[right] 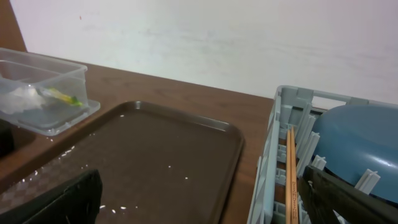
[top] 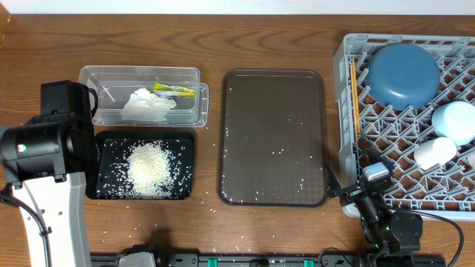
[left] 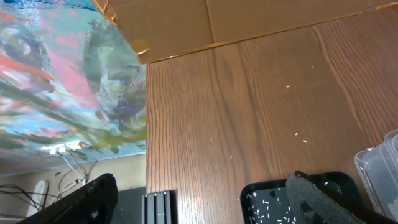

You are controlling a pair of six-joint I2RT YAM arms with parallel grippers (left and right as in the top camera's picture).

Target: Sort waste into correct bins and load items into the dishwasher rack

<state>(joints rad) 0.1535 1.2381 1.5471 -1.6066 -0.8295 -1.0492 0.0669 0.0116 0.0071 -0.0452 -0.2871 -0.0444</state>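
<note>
Covering black tray [top: 187,138] edge, left arm [top: 46,144]; rack [top: 344,89] cropped right.

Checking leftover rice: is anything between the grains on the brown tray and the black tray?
Nothing visible. Only a strip of table lies between the brown tray and the black tray; the clear tub sits farther back.

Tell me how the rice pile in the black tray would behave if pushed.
The rice pile is loose grains, so it would probably spread rather than slide as one lump; strays already dot the black tray. Being small and light, the grains should offer little resistance. The tray's low rim may let some spill over.
</note>
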